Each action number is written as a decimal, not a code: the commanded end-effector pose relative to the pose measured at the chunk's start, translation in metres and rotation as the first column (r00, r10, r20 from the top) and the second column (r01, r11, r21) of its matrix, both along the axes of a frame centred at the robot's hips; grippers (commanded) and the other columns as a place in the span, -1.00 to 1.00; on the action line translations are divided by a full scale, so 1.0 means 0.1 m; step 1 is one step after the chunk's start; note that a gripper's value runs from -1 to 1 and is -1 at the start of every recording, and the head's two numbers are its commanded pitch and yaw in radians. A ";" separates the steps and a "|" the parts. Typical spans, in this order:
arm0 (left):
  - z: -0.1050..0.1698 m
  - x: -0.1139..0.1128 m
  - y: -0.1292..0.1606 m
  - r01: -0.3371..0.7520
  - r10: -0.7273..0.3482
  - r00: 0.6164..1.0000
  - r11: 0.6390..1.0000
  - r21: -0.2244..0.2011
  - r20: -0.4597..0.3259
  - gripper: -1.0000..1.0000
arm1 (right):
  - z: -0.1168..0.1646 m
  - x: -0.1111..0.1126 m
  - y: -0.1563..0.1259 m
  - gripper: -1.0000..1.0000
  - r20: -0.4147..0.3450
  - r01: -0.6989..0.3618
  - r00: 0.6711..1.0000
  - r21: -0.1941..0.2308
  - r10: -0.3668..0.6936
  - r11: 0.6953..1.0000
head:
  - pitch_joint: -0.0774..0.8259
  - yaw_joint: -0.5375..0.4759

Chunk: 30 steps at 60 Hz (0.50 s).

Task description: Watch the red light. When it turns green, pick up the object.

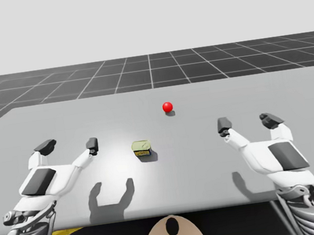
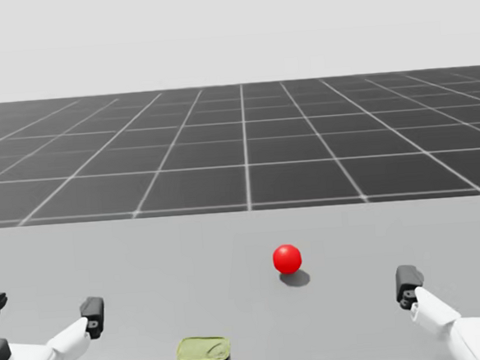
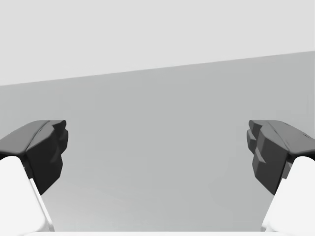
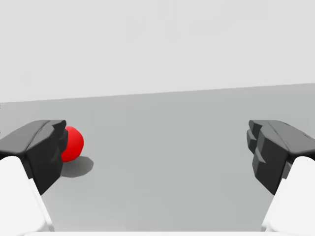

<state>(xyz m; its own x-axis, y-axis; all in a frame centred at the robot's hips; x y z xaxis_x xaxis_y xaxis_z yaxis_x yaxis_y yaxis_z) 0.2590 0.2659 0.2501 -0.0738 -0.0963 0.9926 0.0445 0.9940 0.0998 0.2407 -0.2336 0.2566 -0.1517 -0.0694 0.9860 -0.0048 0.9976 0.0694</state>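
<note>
The light is a small red ball point(image 1: 168, 107) resting on the table just past its middle, also in the head view point(image 2: 287, 258) and ahead of my right gripper, partly behind one finger point(image 4: 74, 143). A short olive-green tin point(image 1: 142, 149) with a yellow label stands upright in front of the ball point(image 2: 204, 359). My left gripper point(image 1: 68, 145) hovers open to the left of the tin point(image 2: 39, 308) point(image 3: 157, 157). My right gripper point(image 1: 248, 121) hovers open to the right of it point(image 2: 457, 280) point(image 4: 157, 157). Nothing lies between either pair of fingers.
The grey table point(image 1: 294, 92) stretches wide around both arms, with its front edge close to my torso. A dark gridded floor point(image 1: 150, 69) lies beyond the far edge.
</note>
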 end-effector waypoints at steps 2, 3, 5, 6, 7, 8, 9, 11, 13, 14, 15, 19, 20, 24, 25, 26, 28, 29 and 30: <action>0.00 0.00 0.00 0.001 -0.001 1.000 1.000 0.004 -0.002 -1.00 | -0.04 0.00 0.06 -1.00 -0.016 -0.008 1.000 0.028 0.008 1.000 | -0.14 0.09; 0.00 0.00 0.00 0.001 -0.001 1.000 1.000 0.005 -0.002 -1.00 | -0.04 0.00 0.06 -1.00 -0.017 -0.008 1.000 0.028 0.009 1.000 | -0.13 0.08; 0.00 0.00 0.00 0.002 -0.002 1.000 1.000 0.005 -0.002 -1.00 | -0.04 0.00 0.06 -1.00 -0.018 -0.010 1.000 0.027 0.010 1.000 | -0.07 0.07; 0.00 0.00 0.00 0.002 -0.002 1.000 1.000 0.006 -0.002 -1.00 | -0.04 0.00 0.06 -1.00 -0.018 -0.010 1.000 0.026 0.010 1.000 | -0.06 0.07; 0.00 0.00 0.00 0.002 -0.002 1.000 1.000 0.007 -0.002 -1.00 | -0.04 0.00 0.06 -1.00 -0.018 -0.011 1.000 0.026 0.011 1.000 | -0.05 0.07; 0.00 0.00 0.00 0.003 -0.003 1.000 1.000 0.007 -0.002 -1.00 | -0.04 0.00 0.06 -1.00 -0.019 -0.012 1.000 0.025 0.012 1.000 | -0.02 0.06; 0.00 0.00 0.00 0.003 -0.003 1.000 1.000 0.008 -0.003 -1.00 | -0.04 0.00 0.06 -1.00 -0.018 -0.012 1.000 0.023 0.012 1.000 | -0.01 0.05; 0.00 0.01 0.00 0.004 -0.004 1.000 1.000 0.008 -0.003 -1.00 | -0.04 0.00 0.07 -1.00 -0.019 -0.014 1.000 0.021 0.014 1.000 | 0.01 0.04; 0.00 0.00 0.00 0.004 -0.004 1.000 1.000 0.009 -0.003 -1.00 | -0.04 0.00 0.07 -1.00 -0.018 -0.016 1.000 0.019 0.016 1.000 | 0.03 0.02; 0.00 0.00 0.00 0.005 -0.005 1.000 1.000 0.009 -0.003 -1.00 | -0.04 0.00 0.07 -1.00 -0.018 -0.017 1.000 0.018 0.017 1.000 | 0.03 0.02; 0.00 0.00 0.00 0.005 -0.005 1.000 1.000 0.009 -0.003 -1.00 | -0.04 0.00 0.07 -1.00 -0.018 -0.017 1.000 0.017 0.017 1.000 | 0.04 0.00; 0.00 0.00 0.00 0.006 -0.005 1.000 1.000 0.009 -0.004 -1.00 | -0.04 0.00 0.08 -1.00 -0.018 -0.020 1.000 0.014 0.021 1.000 | 0.06 -0.06; 0.00 0.00 -0.01 0.006 -0.006 1.000 1.000 0.009 -0.004 -1.00 | -0.04 0.00 0.08 -1.00 -0.018 -0.021 1.000 0.014 0.021 1.000 | 0.07 -0.07; 0.00 0.00 -0.01 0.006 -0.006 1.000 1.000 0.008 -0.004 -1.00 | -0.04 0.00 0.08 -1.00 -0.018 -0.022 1.000 0.013 0.022 1.000 | 0.08 -0.12; 0.00 0.00 -0.01 0.006 -0.006 1.000 1.000 0.008 -0.004 -1.00 | -0.04 0.00 0.08 -1.00 -0.018 -0.023 1.000 0.012 0.023 1.000 | 0.08 -0.14; 0.00 0.00 -0.01 0.007 -0.007 1.000 1.000 0.008 -0.004 -1.00 | -0.05 0.00 0.08 -1.00 -0.018 -0.023 1.000 0.011 0.023 1.000 | 0.08 -0.14; 0.00 0.00 -0.02 0.007 -0.007 1.000 1.000 0.009 -0.005 -1.00 | -0.05 0.00 0.08 -1.00 -0.018 -0.023 1.000 0.010 0.023 1.000 | 0.09 -0.16; 0.00 0.00 -0.02 0.007 -0.007 1.000 1.000 0.008 -0.005 -1.00 | -0.05 0.00 0.09 -1.00 -0.018 -0.023 1.000 0.010 0.023 1.000 | 0.10 -0.17; 0.00 0.00 -0.02 0.007 -0.007 1.000 1.000 0.008 -0.005 -1.00 | -0.05 0.00 0.09 -1.00 -0.018 -0.023 1.000 0.010 0.023 1.000 | 0.10 -0.17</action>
